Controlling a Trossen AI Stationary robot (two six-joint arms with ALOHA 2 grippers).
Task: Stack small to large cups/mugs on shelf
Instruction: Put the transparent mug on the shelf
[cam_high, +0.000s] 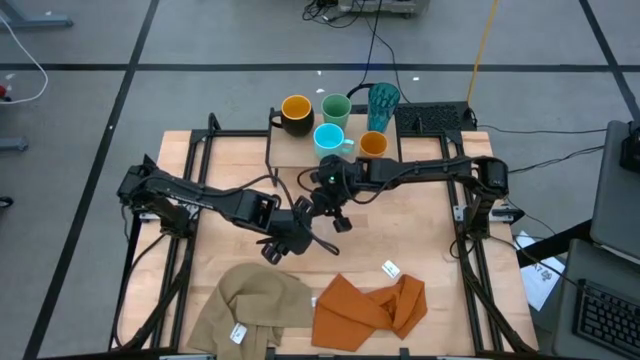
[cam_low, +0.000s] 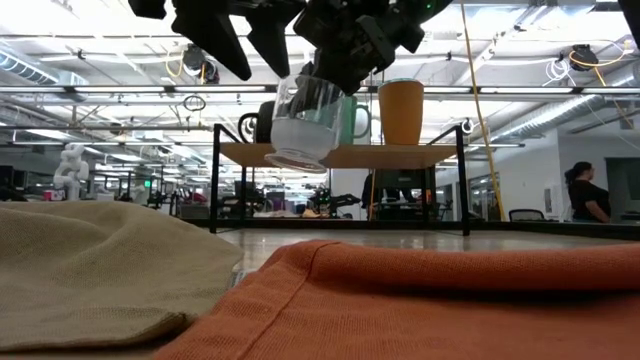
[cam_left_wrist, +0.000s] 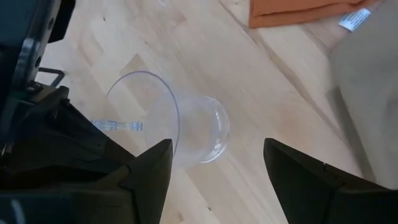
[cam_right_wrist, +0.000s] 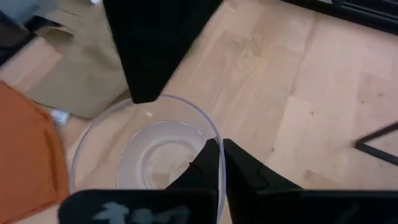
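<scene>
1. Right tool (cam_right_wrist: 221, 163) is clamped tight on the rim of the small clear cup (cam_right_wrist: 149, 155), one finger inside the wall, one outside.
2. Clear cup (cam_low: 305, 122) hangs in the air, tilted, well above the table (cam_high: 420, 230); low view shows it in front of the shelf (cam_low: 340, 155), about level with the shelf board.
3. High view: right tool (cam_high: 335, 205) sits over mid-table, just in front of the shelf (cam_high: 290, 150), arm reaching in from the right side.
4. Left tool (cam_left_wrist: 214, 165) has its fingers spread wide, gripping nothing; the clear cup (cam_left_wrist: 180, 127) lies just ahead of it, near the gap between the fingertips, not touching them as far as visible.
5. High view: left tool (cam_high: 285, 240) is just beside the right tool, on its left and nearer the front of the table.
6. On the shelf: black mug (cam_high: 296, 113) with yellow-orange inside at the left, green cup (cam_high: 336, 108) next to it, teal tumbler (cam_high: 384, 103) at the right rear, light blue mug (cam_high: 330, 140) front middle, small orange cup (cam_high: 372, 146) front right.
7. All five stand upright, side by side, none nested.
8. Tan cloth (cam_high: 255, 305) and orange cloth (cam_high: 370, 305) lie on the front of the table, well apart from both tools.
9. A person (cam_low: 585, 190) stands far back in the room.
</scene>
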